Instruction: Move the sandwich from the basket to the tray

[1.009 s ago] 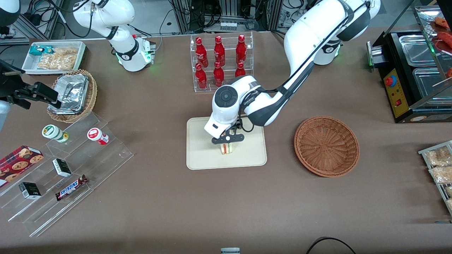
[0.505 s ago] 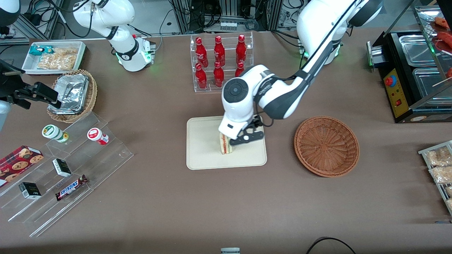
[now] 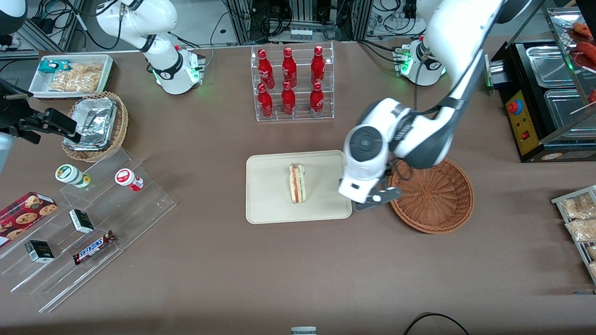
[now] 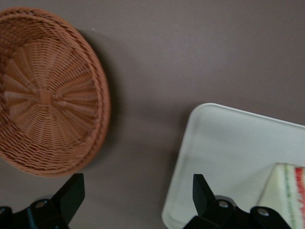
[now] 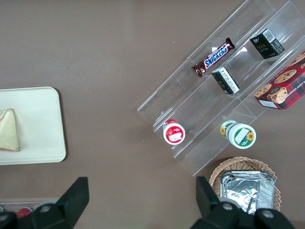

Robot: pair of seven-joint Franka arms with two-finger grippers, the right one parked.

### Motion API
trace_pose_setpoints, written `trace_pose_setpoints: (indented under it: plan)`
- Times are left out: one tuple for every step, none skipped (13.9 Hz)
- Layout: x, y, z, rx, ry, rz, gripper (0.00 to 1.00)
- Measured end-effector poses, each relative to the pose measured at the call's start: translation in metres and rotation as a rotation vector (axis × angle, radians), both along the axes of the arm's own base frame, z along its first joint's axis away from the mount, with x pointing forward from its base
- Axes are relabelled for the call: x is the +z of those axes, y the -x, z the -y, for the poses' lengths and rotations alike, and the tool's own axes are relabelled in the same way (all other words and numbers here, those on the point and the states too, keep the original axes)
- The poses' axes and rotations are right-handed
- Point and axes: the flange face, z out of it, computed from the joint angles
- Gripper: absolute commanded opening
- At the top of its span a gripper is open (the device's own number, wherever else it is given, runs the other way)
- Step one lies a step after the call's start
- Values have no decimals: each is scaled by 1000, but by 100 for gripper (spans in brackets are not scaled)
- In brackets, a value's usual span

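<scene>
Placement step apparently complete: sandwich [image 3: 297, 183] standing on edge on tray [image 3: 265, 209], basket [image 3: 433, 193] empty. Gripper [image 3: 374, 201], fingers [image 4: 70, 194] spread and holding nothing, hovering between tray and basket. Next move, by judgement: clearing away.

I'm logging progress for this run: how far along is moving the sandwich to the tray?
Done: the sandwich stands on its edge on the tray, and the basket holds nothing. In hand: nothing; the gripper is open, hanging above the table between tray and basket, clear of the sandwich. Left: apparently only parking the arm.
</scene>
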Motion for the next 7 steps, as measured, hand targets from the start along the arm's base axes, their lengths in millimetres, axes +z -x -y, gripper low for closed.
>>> trace_pose_setpoints:
  plan:
    - [4, -1, -19, -14, -3, -9, 100]
    - [9, -1, -36, -30, 2, -21, 100]
    - [14, 0, -51, -44, 13, -33, 100]
    - [20, 1, -67, -56, 24, -43, 100]
    - [27, 3, -82, -66, 34, -52, 100]
    - [34, 6, -97, -75, 44, -59, 100]
    - [41, 10, -109, -86, 55, -66, 100]
